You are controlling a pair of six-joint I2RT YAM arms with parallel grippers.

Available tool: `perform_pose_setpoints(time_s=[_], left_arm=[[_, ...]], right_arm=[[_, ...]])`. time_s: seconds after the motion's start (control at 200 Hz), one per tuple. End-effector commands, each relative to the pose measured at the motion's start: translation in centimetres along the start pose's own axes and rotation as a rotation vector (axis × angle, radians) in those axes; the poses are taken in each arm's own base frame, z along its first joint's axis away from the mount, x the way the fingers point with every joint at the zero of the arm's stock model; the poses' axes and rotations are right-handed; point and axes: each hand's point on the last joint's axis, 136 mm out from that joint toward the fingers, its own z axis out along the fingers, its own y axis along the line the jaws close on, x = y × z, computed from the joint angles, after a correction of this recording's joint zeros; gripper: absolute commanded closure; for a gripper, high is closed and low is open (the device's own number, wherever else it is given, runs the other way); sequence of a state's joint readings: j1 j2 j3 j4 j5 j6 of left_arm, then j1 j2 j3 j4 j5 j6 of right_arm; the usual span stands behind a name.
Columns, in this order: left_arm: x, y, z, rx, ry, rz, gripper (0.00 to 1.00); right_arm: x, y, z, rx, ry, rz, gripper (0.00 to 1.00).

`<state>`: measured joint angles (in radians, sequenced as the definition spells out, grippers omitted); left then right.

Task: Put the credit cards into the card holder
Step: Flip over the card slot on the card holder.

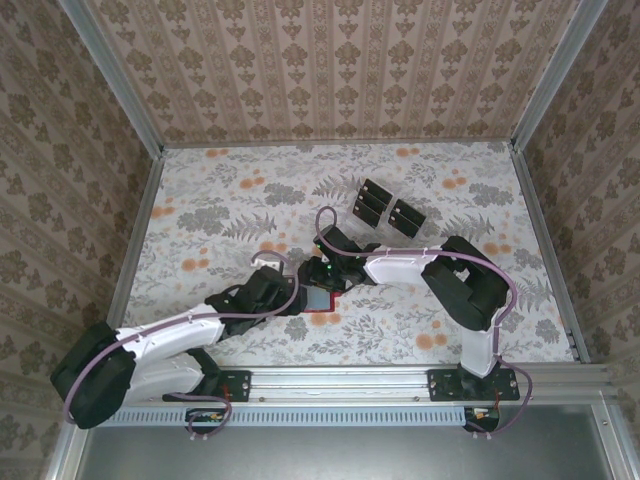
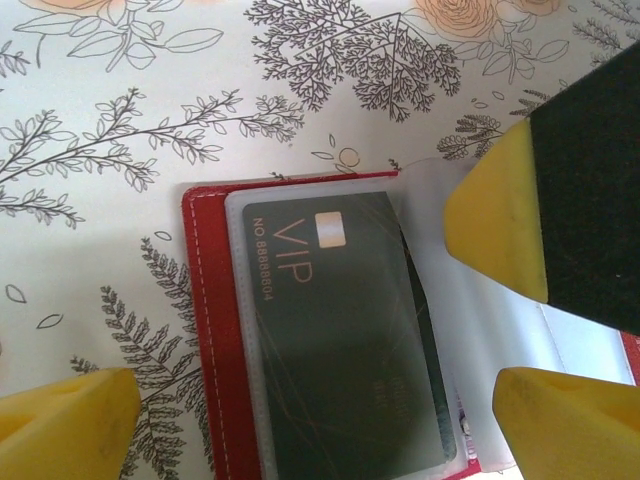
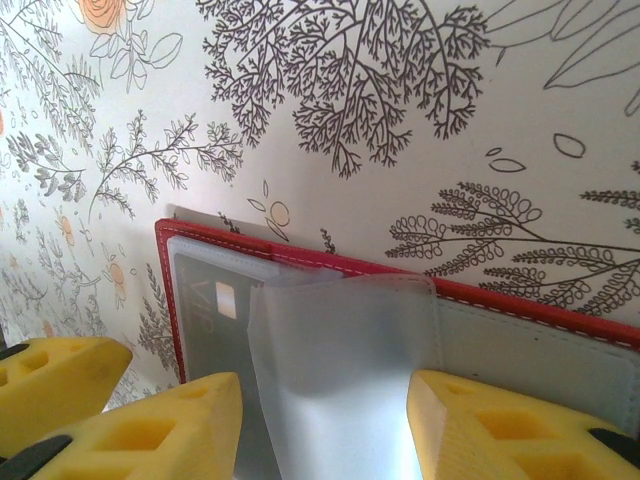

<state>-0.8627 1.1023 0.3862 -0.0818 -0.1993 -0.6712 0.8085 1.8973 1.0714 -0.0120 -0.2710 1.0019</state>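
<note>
The red card holder (image 1: 318,300) lies open on the flowered table between both arms. A black credit card marked VIP (image 2: 340,340) sits inside its left clear sleeve, also visible from the right wrist as the card (image 3: 205,300) within the red border (image 3: 300,262). My right gripper (image 3: 325,430) has a raised translucent sleeve page (image 3: 340,360) loose between its part-open yellow fingers. One of its fingers (image 2: 495,225) rests on that page. My left gripper (image 2: 315,425) stands wide open, straddling the holder (image 2: 205,330) with nothing gripped. More black credit cards (image 1: 385,207) lie farther back.
The spare cards sit on the table behind the grippers. Metal rails and patterned walls (image 1: 140,130) close in the table on three sides. A left fingertip (image 3: 50,380) stands just left of the right gripper's fingers.
</note>
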Motion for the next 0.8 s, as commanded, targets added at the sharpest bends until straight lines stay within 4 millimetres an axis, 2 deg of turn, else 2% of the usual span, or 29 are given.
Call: perform_pose_setpoints(time_s=[0.0, 0.375, 0.575, 0.795], left_arm=[[-0.7, -0.6, 0.3, 0.004, -0.023, 0.041, 0.00], [-0.6, -1.2, 1.8, -0.035, -0.001, 0.096, 0.00], [0.5, 0.5, 2.1, -0.137, 0.036, 0.111, 0.00], [1.5, 1.9, 2.1, -0.198, 0.058, 0.096, 0.00]], right_arm=[[1.2, -2.3, 0.8, 0.058, 0.039, 0.042, 0.51], [1.2, -2.2, 0.8, 0.050, 0.043, 0.047, 0.51], [0.7, -1.5, 0.1, 0.026, 0.028, 0.046, 0.51], [-0.7, -1.0, -2.2, 0.005, -0.026, 0.032, 0.50]])
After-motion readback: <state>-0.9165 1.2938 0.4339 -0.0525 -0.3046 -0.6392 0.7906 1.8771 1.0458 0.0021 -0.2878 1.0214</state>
